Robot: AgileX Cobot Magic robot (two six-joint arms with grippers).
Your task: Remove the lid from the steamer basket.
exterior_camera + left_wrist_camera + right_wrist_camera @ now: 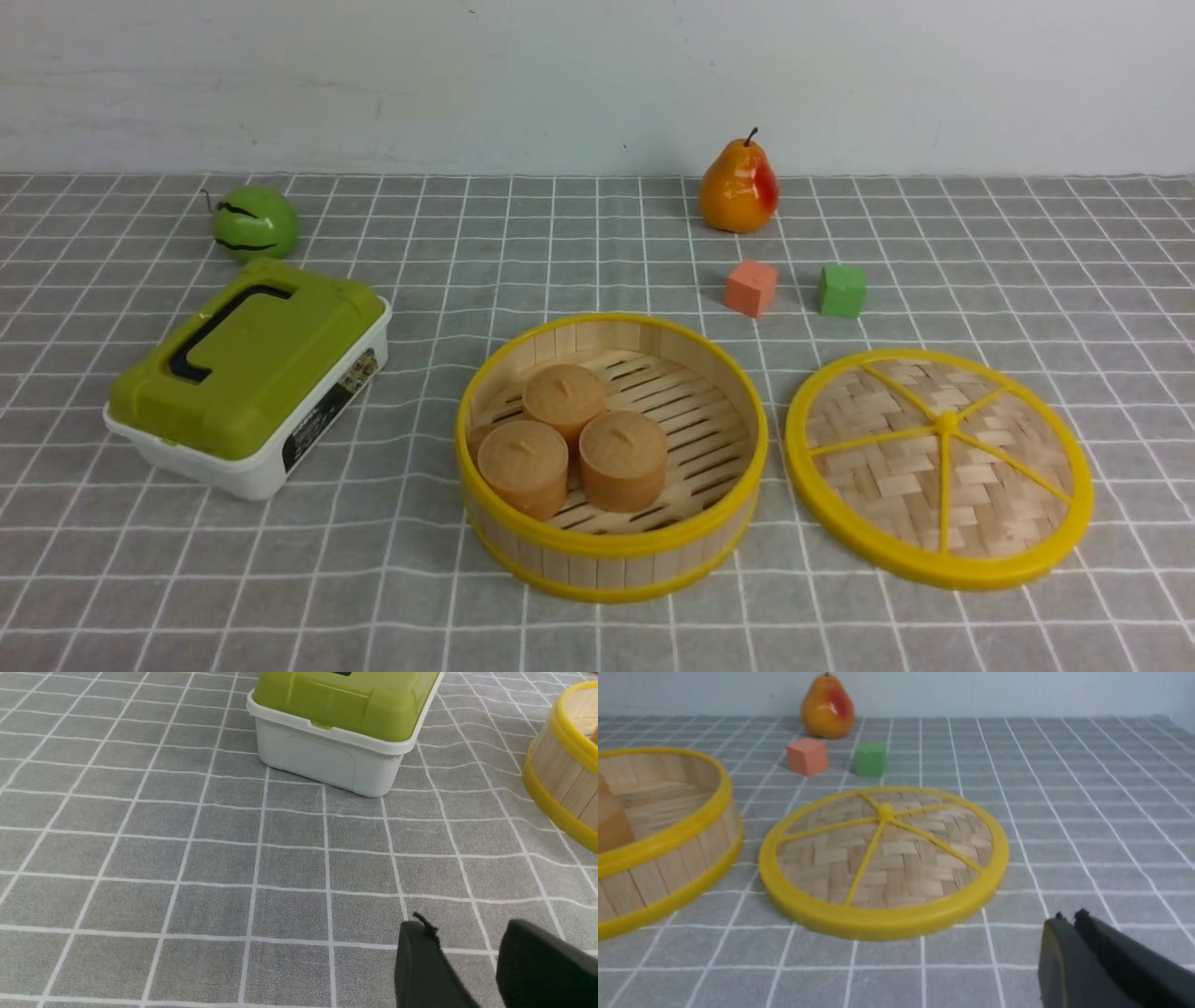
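- The lid (pixel 938 467) is lying flat on the checked cloth (pixel 280 597), spokes and knob facing up.
- It is sitting just to the right of the basket (pixel 597 567), with a thin strip of cloth showing between the two.
- The basket is standing open near the middle of the cloth. It is holding three brown cakes (pixel 563 397), bunched toward its left side.
- The right gripper (pixel 1069 917) is showing only in its own wrist view, low over the cloth near the lid's rim and apart from it. Its fingers are pressing together on nothing.
- The left gripper (pixel 467 933) is showing only in its own wrist view, over bare cloth. Its fingers are standing apart, with cloth showing through the gap, and they are gripping nothing.
- A box (pixel 247 392) with a green top is sitting well to the left of the basket.
- A green ball (pixel 254 222) is resting behind the box.
- A pear (pixel 738 187) is standing near the wall, with an orange cube (pixel 751 287) and a green cube (pixel 841 290) lying side by side in front of it, behind the lid.
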